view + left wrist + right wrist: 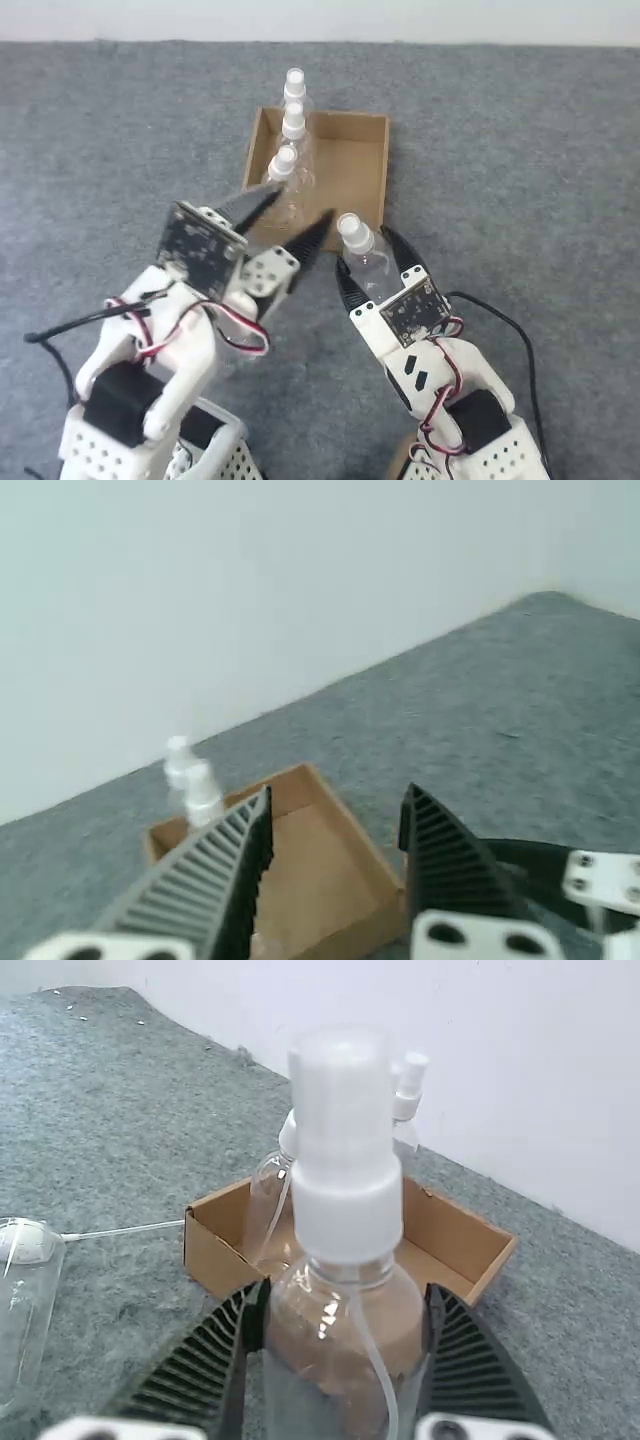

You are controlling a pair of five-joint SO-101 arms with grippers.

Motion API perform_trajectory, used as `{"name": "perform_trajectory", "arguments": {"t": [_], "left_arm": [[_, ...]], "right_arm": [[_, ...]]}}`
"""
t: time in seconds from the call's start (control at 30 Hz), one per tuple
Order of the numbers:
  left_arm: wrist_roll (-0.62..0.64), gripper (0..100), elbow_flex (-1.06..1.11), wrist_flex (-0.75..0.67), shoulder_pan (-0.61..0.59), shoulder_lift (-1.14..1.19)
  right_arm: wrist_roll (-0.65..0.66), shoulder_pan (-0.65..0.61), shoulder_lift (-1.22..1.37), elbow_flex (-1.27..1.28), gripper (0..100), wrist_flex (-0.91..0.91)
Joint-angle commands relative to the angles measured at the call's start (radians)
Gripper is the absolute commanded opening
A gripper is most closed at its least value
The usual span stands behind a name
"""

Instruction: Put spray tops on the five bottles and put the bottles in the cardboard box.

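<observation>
The cardboard box (350, 175) lies on the grey carpet past both arms. Three clear bottles with white spray tops (293, 120) stand in a row along one side of it. My right gripper (372, 268) is shut on a fourth clear bottle (335, 1310) with a white spray top (345, 1150), held upright just short of the box (455, 1245). My left gripper (288, 220) hangs open over the box's near corner, nothing between its fingers (225, 865). A bottle's spray top (193, 778) shows beyond the box (320, 865).
Another clear bottle (22, 1295) without a top sits on the carpet beside the right arm's view, a thin white tube (120, 1230) near it. White slotted parts of the left arm show at the near edge. Grey carpet (520, 150) lies around the box.
</observation>
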Motion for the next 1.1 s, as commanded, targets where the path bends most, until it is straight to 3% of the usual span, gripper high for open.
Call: {"name": "perform_trajectory", "arguments": {"t": [0.0, 0.2, 0.6, 0.77, 1.07], "left_arm": [[0.020, 17, 0.022, -0.049, -0.101, -0.014], [0.031, 7, 0.140, -0.127, -0.221, -0.014], [0.038, 2, 0.286, -0.155, -0.442, -0.014], [0.186, 2, 0.404, -0.261, -0.413, -0.014], [0.120, 2, 0.453, -0.276, -0.166, -0.014]], "right_arm": [[0.012, -0.007, -0.015, -0.011, 14.4, -0.028], [0.014, -0.005, -0.015, -0.011, 14.4, -0.024], [0.005, 0.027, -0.015, -0.020, 14.4, -0.025], [0.003, -0.081, -0.015, -0.017, 14.4, -0.022], [0.003, -0.171, -0.015, -0.011, 14.3, 0.005]]}}
